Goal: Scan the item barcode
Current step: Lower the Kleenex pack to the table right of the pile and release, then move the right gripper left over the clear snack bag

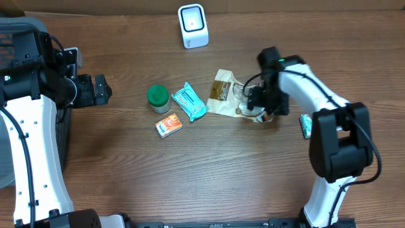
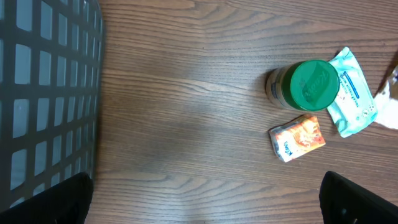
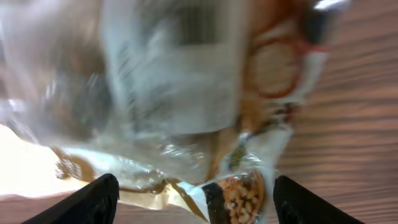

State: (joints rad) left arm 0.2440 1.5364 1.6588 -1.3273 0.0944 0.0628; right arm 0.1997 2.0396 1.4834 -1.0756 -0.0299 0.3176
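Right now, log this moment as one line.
right pincer: open at snack bag | left pincer: open, empty | bag away from scanner

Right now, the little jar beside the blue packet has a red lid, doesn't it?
Not quite. The jar does stand beside the blue packet, but its lid is green, not red. The left wrist view shows this clearly from above.

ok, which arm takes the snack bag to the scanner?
Right. The right gripper hangs directly over the bag, jaws wide apart. The left gripper sits far off to the left, by the basket, open and empty.
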